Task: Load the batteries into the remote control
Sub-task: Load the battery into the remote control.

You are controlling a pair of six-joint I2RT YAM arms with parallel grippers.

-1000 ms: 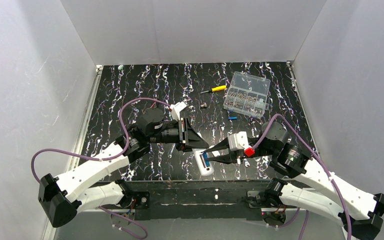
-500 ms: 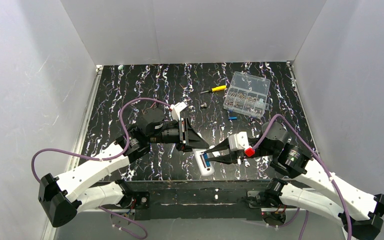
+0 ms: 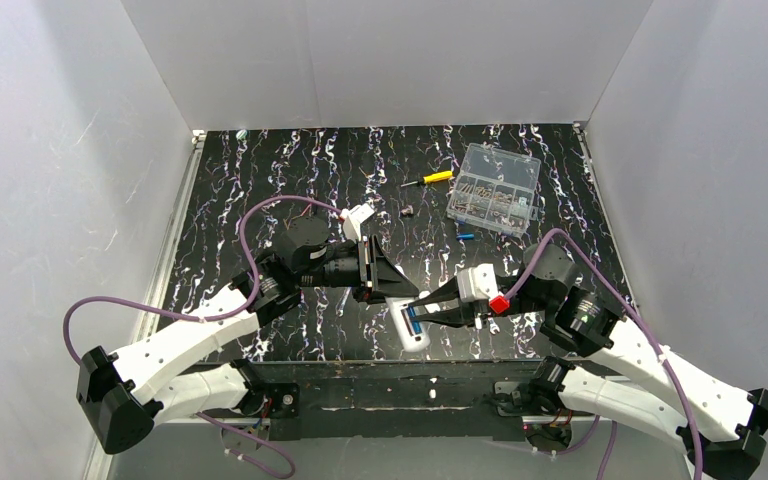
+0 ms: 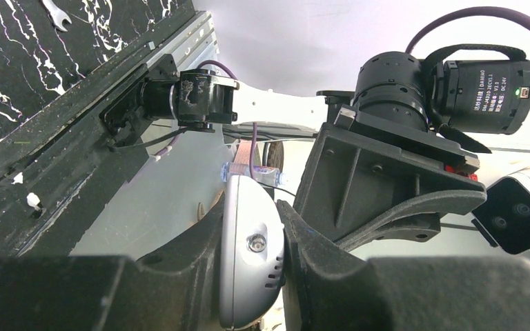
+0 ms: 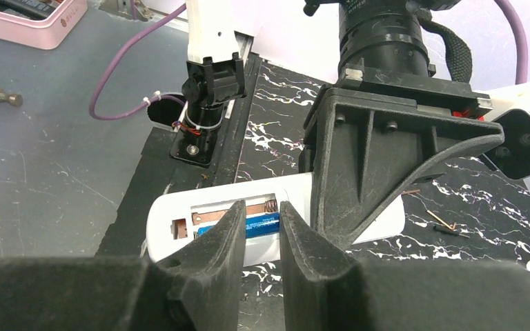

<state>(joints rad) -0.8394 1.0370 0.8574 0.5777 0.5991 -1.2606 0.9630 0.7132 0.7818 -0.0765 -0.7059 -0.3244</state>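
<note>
So roughly halfway, I'd say. The left pincer [image 4: 252,231] is clenched on the remote control [image 5: 169,214], pinching its rounded end between both fingers and holding it up off the desk [image 3: 290,170], back side open. One blue battery [image 5: 262,224] sits in the open compartment, right in the narrow gap between the right pincer's [image 3: 422,311] fingers. The bay just beyond it from the right pincer looks empty: bare copper strip and a spring, nothing blue. The second battery [image 3: 465,237] lies on the desk, well beyond the right pincer, off towards the far side.

What's left, by my reckoning: seat this one properly, fetch the other one, drop it in.

Stuff I can't make out:
- whether the right pincer is actually squeezing the battery or just straddling it. The fingers cover part of it, so I can't tell.
- whether the battery is fully down against its contacts.
- most of the remote in the left wrist view, where only the tip shows.
</note>
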